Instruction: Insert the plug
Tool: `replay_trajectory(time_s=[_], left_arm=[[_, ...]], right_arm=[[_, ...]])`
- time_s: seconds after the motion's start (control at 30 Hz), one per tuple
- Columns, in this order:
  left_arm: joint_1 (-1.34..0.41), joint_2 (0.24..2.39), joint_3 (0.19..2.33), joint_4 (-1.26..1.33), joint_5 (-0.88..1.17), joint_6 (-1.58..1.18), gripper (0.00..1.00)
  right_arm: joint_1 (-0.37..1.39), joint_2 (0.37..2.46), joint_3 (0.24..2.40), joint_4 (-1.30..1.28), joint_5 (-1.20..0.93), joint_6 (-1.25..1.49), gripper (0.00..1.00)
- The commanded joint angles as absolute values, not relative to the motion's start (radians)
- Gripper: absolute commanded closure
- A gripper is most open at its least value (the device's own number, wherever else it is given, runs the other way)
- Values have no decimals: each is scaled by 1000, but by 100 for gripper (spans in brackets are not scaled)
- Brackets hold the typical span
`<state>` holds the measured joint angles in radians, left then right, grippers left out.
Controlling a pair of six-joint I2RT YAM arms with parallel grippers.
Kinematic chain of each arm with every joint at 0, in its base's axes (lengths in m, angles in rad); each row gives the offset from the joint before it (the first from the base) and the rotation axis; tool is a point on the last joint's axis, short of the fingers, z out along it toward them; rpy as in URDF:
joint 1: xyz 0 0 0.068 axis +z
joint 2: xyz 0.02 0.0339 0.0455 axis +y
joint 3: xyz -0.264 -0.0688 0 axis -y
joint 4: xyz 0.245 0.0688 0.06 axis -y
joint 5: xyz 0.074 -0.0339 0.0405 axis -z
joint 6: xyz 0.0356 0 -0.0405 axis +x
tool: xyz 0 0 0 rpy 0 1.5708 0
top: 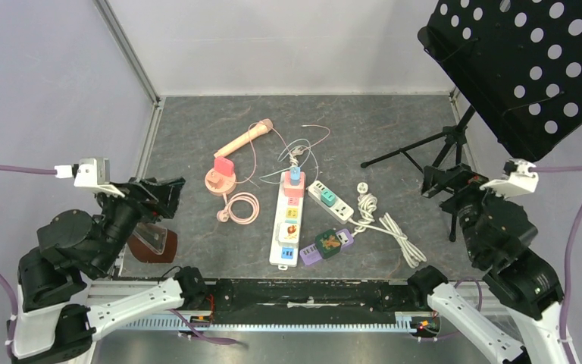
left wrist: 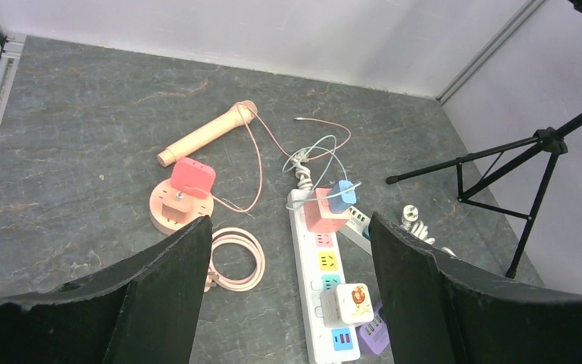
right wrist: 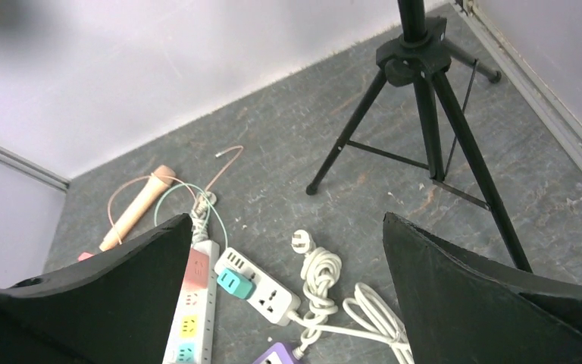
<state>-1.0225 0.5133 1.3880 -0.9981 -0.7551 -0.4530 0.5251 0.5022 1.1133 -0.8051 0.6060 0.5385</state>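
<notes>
A long white power strip (top: 288, 227) with coloured sockets lies at the table's middle. It carries a pink cube adapter (top: 294, 184) topped by a blue plug (top: 295, 174), and a white picture cube (top: 291, 231). A short white strip (top: 330, 201) with a teal plug (right wrist: 235, 283) lies to its right. The purple strip's white cable (top: 386, 226) ends in a loose white plug (top: 362, 187), also in the right wrist view (right wrist: 301, 241). My left gripper (top: 163, 196) is open and empty at the left. My right gripper (top: 447, 184) is open and empty at the right. Both are well clear of the strips.
A round pink socket (top: 216, 184) with a red adapter (top: 224, 165), a pink cable coil (top: 241, 207) and a pink microphone (top: 242, 139) lie left of the strip. A purple strip (top: 311, 254) and dark green adapter (top: 329, 243) lie in front. A black music stand (top: 530, 61) stands at the right.
</notes>
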Motion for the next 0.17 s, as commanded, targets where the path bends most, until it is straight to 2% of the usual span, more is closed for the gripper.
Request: replay_trajectory(time_s=[0.0, 0.13], left_arm=[[-1022, 495, 1410, -1009, -775, -503, 19], [-1021, 492, 1407, -1015, -773, -511, 19]], right_arm=[[521, 476, 1133, -745, 611, 496, 2], [521, 495, 1152, -780, 622, 496, 2]])
